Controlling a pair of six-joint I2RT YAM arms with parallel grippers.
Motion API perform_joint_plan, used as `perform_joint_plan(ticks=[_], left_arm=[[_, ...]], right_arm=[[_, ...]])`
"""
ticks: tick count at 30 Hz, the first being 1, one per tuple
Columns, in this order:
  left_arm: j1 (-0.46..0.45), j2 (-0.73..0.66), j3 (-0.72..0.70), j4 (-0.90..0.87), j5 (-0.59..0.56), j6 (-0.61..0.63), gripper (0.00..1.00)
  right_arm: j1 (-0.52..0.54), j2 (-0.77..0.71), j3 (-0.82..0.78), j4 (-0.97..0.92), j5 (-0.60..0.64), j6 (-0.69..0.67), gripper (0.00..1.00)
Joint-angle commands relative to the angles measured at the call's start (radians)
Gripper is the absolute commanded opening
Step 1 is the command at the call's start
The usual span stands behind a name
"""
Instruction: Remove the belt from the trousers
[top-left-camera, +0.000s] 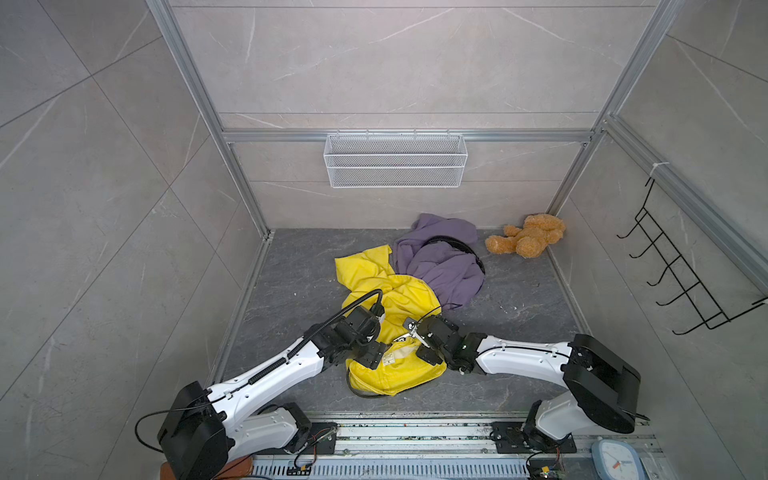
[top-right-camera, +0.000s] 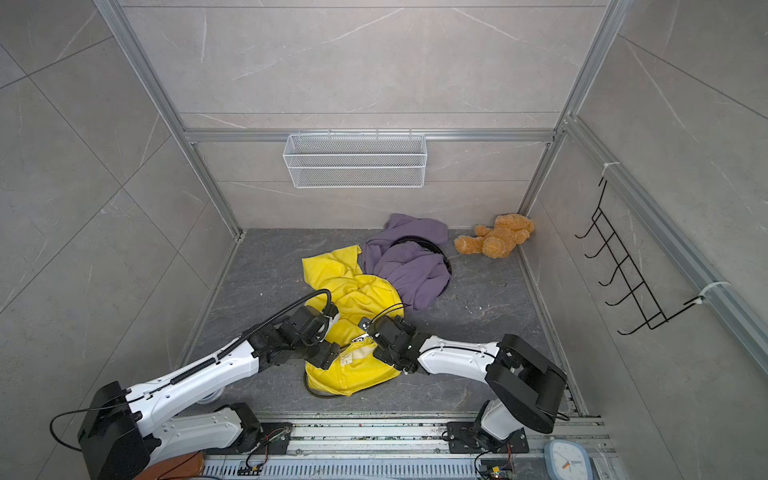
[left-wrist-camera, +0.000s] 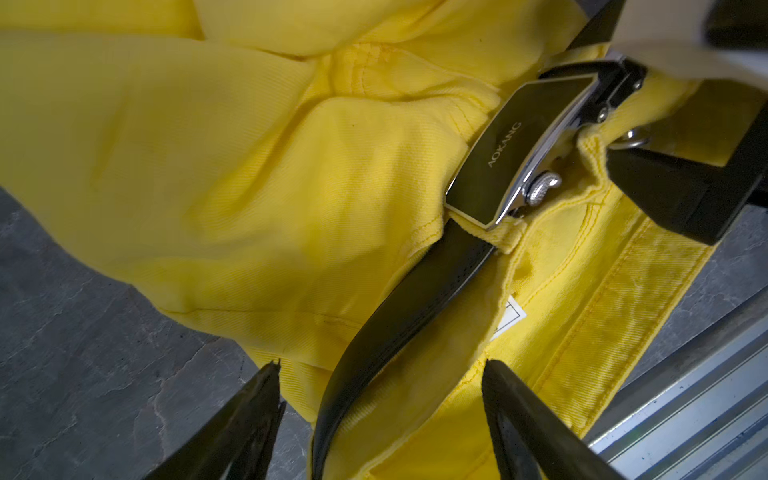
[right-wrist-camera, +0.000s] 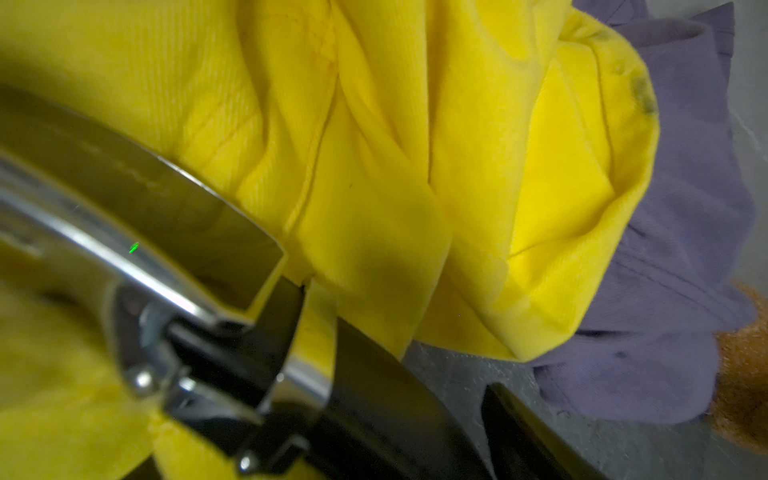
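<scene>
Grey stone floor (top-left-camera: 291, 291) holds the yellow trousers (top-left-camera: 399, 299). The belt (left-wrist-camera: 399, 316) runs round their waistband, threaded through a loop (left-wrist-camera: 505, 237) right beside the buckle (left-wrist-camera: 523, 145). My left gripper (left-wrist-camera: 381, 362) is spread, straddling the strap without touching it. My right gripper (top-left-camera: 412, 331) stands wide about the buckle, apparently not clamped. If I pull now, I judge the buckle could snag that loop and drag the trousers along, towards the purple garment (top-left-camera: 440, 266).

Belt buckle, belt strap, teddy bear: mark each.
belt buckle (left-wrist-camera: 519, 145), left wrist view, centre of the dark face plate.
belt strap (left-wrist-camera: 407, 307), left wrist view, mid-length of the black leather.
teddy bear (top-left-camera: 528, 240), in a top view, its body.
</scene>
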Motion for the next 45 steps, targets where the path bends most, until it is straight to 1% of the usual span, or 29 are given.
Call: perform_joint_plan(ticks=[1,6,9,17,20,28,30,31,32,33,36,39,42,45], left_arm=[[0.012,0.014,0.030,0.042,0.027,0.045,0.76],[0.031,0.026,0.020,0.066,0.023,0.057,0.73],[0.047,0.025,0.026,0.068,0.042,0.071,0.71],[0.047,0.080,0.026,0.048,0.102,0.104,0.68],[0.047,0.114,0.038,0.044,0.093,0.115,0.67],[0.045,0.205,0.076,0.028,0.082,0.106,0.58],[0.045,0.217,0.083,0.026,0.077,0.098,0.53],[0.045,0.221,0.085,0.028,0.077,0.095,0.49],[0.044,0.222,0.087,0.028,0.077,0.092,0.43],[0.043,0.221,0.088,0.031,0.074,0.090,0.36],[0.027,0.192,0.082,0.046,0.039,0.085,0.01],[-0.017,0.112,0.080,0.053,-0.064,0.089,0.00],[-0.067,-0.006,0.077,0.071,-0.206,0.119,0.00],[-0.104,-0.100,0.076,0.097,-0.284,0.167,0.00]], right_arm=[[-0.010,-0.017,-0.008,-0.014,-0.008,0.005,0.89],[-0.009,-0.022,-0.008,-0.015,-0.018,0.005,0.89],[-0.010,-0.021,-0.007,-0.017,-0.019,0.006,0.89],[-0.010,-0.022,-0.008,-0.015,-0.017,0.006,0.89],[-0.009,-0.025,-0.008,-0.015,-0.016,0.005,0.89],[-0.009,-0.057,-0.009,-0.013,-0.004,0.008,0.89],[-0.010,-0.075,-0.009,-0.012,-0.010,0.008,0.89],[-0.009,-0.086,-0.009,-0.014,-0.018,0.009,0.89],[-0.009,-0.099,-0.009,-0.014,-0.030,0.011,0.89],[-0.009,-0.113,-0.009,-0.016,-0.039,0.012,0.90],[-0.009,-0.159,0.005,-0.052,-0.071,0.018,0.90],[-0.010,-0.236,0.028,-0.114,-0.103,0.027,0.91],[-0.010,-0.345,0.059,-0.168,-0.157,0.029,0.93],[-0.010,-0.392,0.132,-0.232,-0.195,0.010,0.95]])
